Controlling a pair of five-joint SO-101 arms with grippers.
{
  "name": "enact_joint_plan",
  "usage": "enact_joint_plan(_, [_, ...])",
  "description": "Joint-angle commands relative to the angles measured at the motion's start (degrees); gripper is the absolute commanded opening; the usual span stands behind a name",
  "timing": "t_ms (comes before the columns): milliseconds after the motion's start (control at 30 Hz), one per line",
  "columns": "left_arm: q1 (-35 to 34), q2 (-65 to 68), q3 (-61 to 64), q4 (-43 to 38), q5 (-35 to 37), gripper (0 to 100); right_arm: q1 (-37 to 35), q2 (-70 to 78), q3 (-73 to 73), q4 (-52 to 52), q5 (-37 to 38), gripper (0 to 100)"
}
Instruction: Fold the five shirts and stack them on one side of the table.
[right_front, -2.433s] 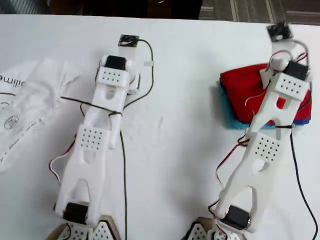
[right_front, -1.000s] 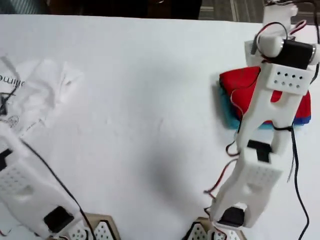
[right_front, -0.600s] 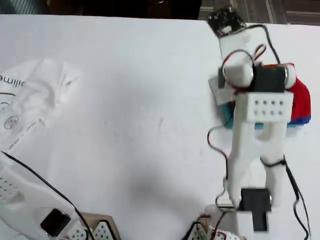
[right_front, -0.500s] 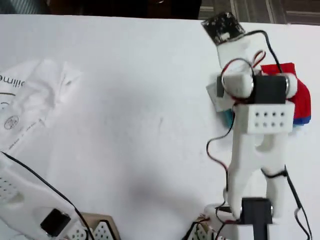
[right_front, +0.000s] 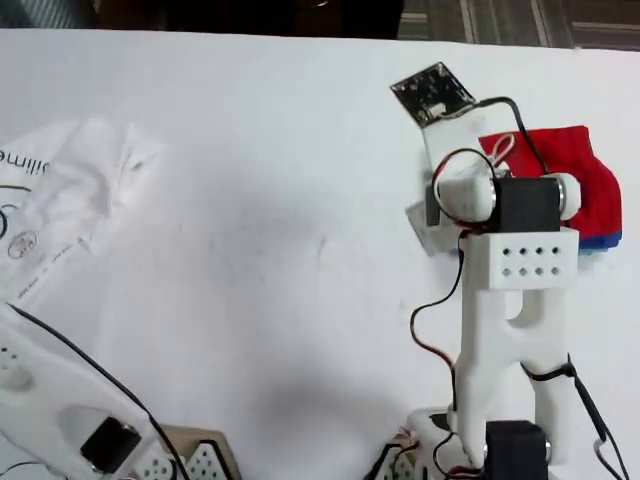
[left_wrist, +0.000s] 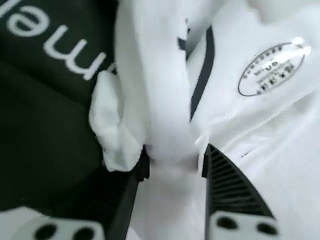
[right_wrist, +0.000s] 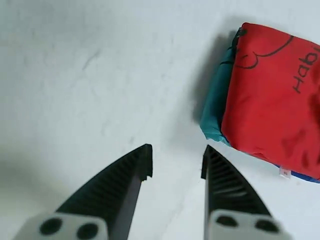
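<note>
Both sets are seen released: the left jaws around the white shirt (left_wrist: 165, 100), the right jaws over the desk (right_wrist: 75, 75) beside the folded stack (right_wrist: 270, 90).

Bright, even overhead light; table (right_front: 300, 150) nr washed out. Soft grey shadow beside right arm (right_front: 515, 300). Dark shadow on shirt stack (right_wrist: 270, 95) edge facing right gripper (right_wrist: 175, 160). White shirt (left_wrist: 170, 125) glares betw. left gripper (left_wrist: 172, 160) fingers.

Table (right_front: 300, 200): white top, is carrying two lots of cloth.
Folded stack (right_front: 585, 175): is lying on it, red uppermost, teal and blue beneath.
White shirt (right_front: 70, 210): is lying crumpled, well apart from the folded stack.
</note>
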Motion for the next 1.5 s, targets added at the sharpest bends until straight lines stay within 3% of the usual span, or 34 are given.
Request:
enact_joint_plan(0, [0.00,-0.18,-0.31,-0.53,-3.69,12,-0.13,-3.47,0.09,1.27,0.18,16.6])
enact_joint_plan(67, [0.62,-0.18,-0.48,0.18,-3.52,1,-0.13,-4.44,0.09,1.27,0.18,16.6])
enact_joint_plan(333, [13.63,-3.60,-8.40,15.38,6.59,3,-0.40,-3.30,0.26,1.27,0.09,16.6])
enact_joint_plan(467, [21.27,-7.38,-8.92,15.21,13.98,3,-0.40,-2.77,3.16,0.75,0.09,16.6])
enact_joint_plan(900, [42.81,-21.36,-9.45,15.21,27.25,3,-0.04,-3.21,20.22,-12.79,0.09,16.6])
enact_joint_plan(1167, [57.49,-32.35,-9.45,14.77,33.85,3,-0.04,-3.21,24.88,-15.78,0.09,16.6])
enact_joint_plan(1467, [63.30,-41.05,-9.54,7.65,41.23,3,-0.04,-3.30,24.88,-15.52,0.09,16.6])
